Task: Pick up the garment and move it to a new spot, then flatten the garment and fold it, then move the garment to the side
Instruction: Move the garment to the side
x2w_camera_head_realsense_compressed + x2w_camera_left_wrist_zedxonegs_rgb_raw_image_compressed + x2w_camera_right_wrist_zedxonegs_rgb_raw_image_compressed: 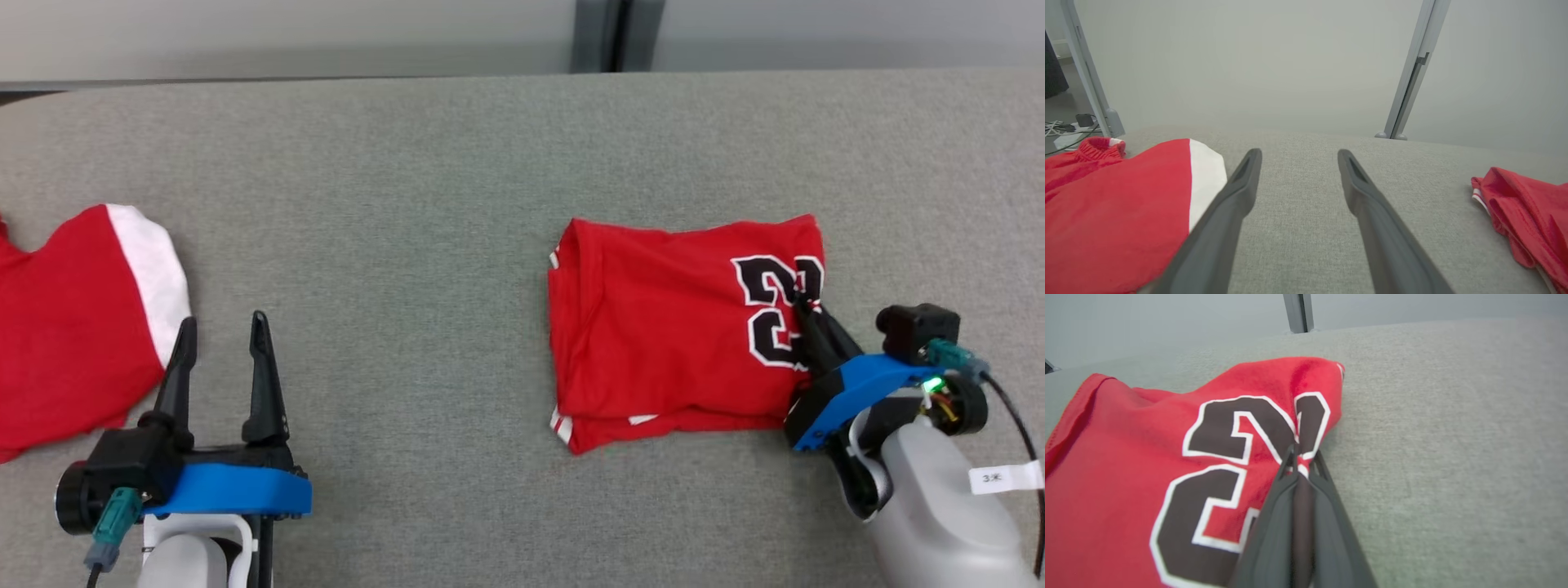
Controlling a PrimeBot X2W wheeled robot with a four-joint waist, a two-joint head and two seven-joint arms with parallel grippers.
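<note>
Red jersey (678,327) folded; right claw (798,302) seemingly pinching it.

A broad strip of bare grey bench (408,245) lies open between the folded red jersey (653,327) (right of centre) and a second red-and-white garment (73,327) crowding the left edge; the far side stands clear.

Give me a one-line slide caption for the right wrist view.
Right gripper shut on the edge of a folded red jersey with black, white-outlined numerals, lying on a grey fabric surface.
</note>
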